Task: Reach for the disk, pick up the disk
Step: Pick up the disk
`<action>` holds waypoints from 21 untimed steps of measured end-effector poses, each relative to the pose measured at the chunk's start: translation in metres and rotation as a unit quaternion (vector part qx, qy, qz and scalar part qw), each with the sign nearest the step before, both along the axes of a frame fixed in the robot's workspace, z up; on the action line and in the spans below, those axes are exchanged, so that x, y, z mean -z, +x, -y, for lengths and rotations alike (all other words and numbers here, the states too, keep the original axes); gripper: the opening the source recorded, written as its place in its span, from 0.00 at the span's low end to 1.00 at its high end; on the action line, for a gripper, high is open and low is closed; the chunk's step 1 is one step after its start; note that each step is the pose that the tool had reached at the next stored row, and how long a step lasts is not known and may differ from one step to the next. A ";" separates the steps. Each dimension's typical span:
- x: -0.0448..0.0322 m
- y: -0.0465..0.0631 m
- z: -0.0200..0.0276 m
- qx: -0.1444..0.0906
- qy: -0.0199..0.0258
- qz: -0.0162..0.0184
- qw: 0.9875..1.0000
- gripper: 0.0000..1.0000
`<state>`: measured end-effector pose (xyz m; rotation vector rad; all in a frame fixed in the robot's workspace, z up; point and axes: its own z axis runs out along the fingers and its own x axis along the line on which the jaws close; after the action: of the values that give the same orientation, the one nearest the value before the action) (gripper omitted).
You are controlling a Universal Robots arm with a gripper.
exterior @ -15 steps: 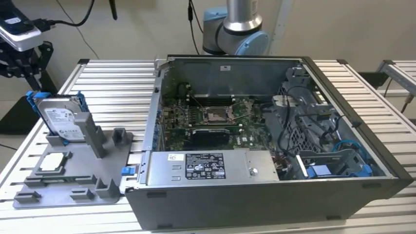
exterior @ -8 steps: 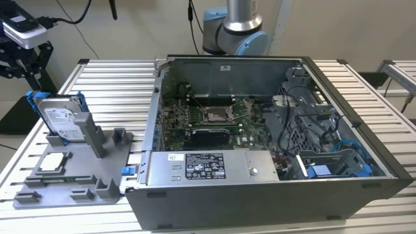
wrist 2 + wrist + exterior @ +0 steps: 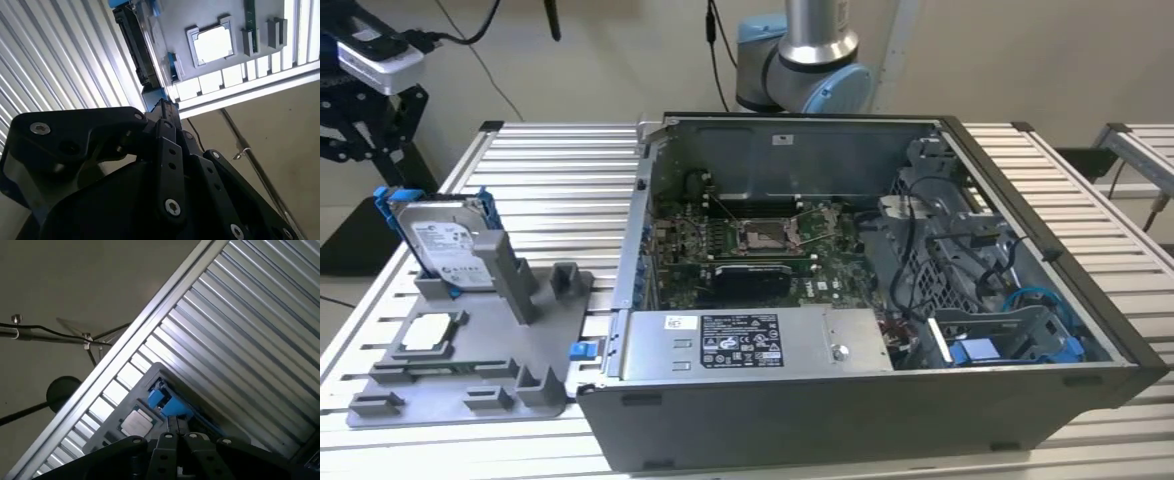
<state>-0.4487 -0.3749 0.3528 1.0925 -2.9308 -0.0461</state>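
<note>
Trouble would start with a poor line-up. We see the disk (image 3: 443, 240) standing on edge in the grey holder (image 3: 494, 345), at nine o'clock of the open computer case (image 3: 854, 420) in the exterior view, with the small chip (image 3: 430, 335) at six o'clock of it. In the second wrist view the gripper (image 3: 161, 107) looks down on the disk's thin edge, apart from it; it is clenched, with nothing held. An off-centre descent could, we judge, strike a blue rail (image 3: 384, 205), tip the drive or wedge it in its slot.

Silver metal disk (image 3: 443, 240), blue plastic rails (image 3: 384, 206), matt grey holder (image 3: 487, 372), ribbed metal table (image 3: 547, 170)
</note>
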 end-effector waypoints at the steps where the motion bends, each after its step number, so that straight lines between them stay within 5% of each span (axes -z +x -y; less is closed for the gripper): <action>1: 0.0000 0.000 0.0000 -0.009 0.000 0.000 1.000 0.00; 6: 0.0000 0.000 0.0000 -0.054 0.000 0.001 0.999 0.00; 11: 0.0010 0.000 0.0000 -0.099 0.000 0.004 0.995 0.00; 16: 0.0039 0.000 0.0000 -0.145 0.000 0.006 0.989 0.00; 21: 0.0063 0.000 0.0000 -0.190 0.000 0.007 0.982 0.00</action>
<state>-0.4487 -0.3749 0.3465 1.6332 -2.6766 -0.0337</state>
